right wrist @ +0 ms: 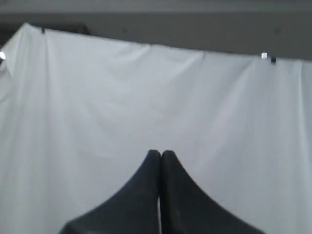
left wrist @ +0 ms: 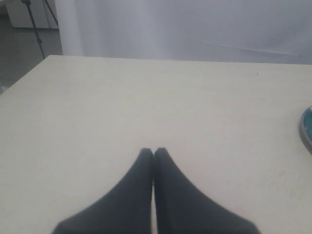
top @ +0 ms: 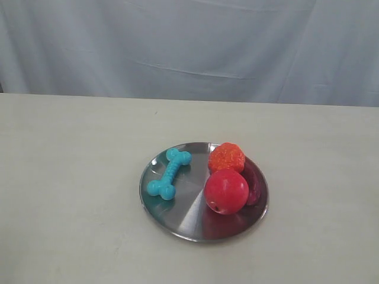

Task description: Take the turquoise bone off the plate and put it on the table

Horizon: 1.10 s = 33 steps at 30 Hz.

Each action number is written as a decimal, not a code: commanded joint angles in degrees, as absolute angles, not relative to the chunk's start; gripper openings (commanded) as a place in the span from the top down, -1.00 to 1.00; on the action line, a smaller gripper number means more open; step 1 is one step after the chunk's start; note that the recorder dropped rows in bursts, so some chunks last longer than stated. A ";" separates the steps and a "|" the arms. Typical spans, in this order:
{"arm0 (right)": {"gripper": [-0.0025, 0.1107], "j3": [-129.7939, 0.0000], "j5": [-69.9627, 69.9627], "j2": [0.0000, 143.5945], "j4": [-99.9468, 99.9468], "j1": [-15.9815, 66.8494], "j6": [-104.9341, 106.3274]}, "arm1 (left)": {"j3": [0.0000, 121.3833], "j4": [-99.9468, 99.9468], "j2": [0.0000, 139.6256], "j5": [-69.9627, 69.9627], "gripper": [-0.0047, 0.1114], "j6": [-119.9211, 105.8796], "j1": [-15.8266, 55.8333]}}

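The turquoise bone lies on the left half of the round steel plate, which rests on the cream table. Neither arm shows in the exterior view. In the left wrist view my left gripper is shut with nothing in it, well above bare table, and only the plate's rim peeks in at the frame edge. In the right wrist view my right gripper is shut and empty, facing the white backdrop cloth; no task object appears there.
A red ball and an orange knobbly toy share the plate's right half, close to the bone. A white curtain hangs behind the table. A tripod stands beyond the table's far corner.
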State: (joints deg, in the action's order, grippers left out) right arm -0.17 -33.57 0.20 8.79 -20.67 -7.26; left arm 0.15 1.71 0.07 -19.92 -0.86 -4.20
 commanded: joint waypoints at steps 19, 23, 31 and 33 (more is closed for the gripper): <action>0.96 -13.41 -7.89 4.93 16.31 -20.44 -50.12 | 0.00 1.82 0.00 -19.62 0.92 -0.62 -4.46; 0.96 -19.67 -1.17 15.31 17.15 -18.46 -49.14 | 0.00 1.82 0.00 -19.62 0.92 -0.62 -4.46; 0.96 -36.05 12.54 41.19 18.99 4.13 -35.51 | 0.00 1.82 0.00 -19.62 0.92 -0.62 -4.46; 0.96 -41.77 18.80 47.76 18.99 10.27 -31.77 | 0.00 1.82 0.00 -19.62 0.92 -0.62 -4.46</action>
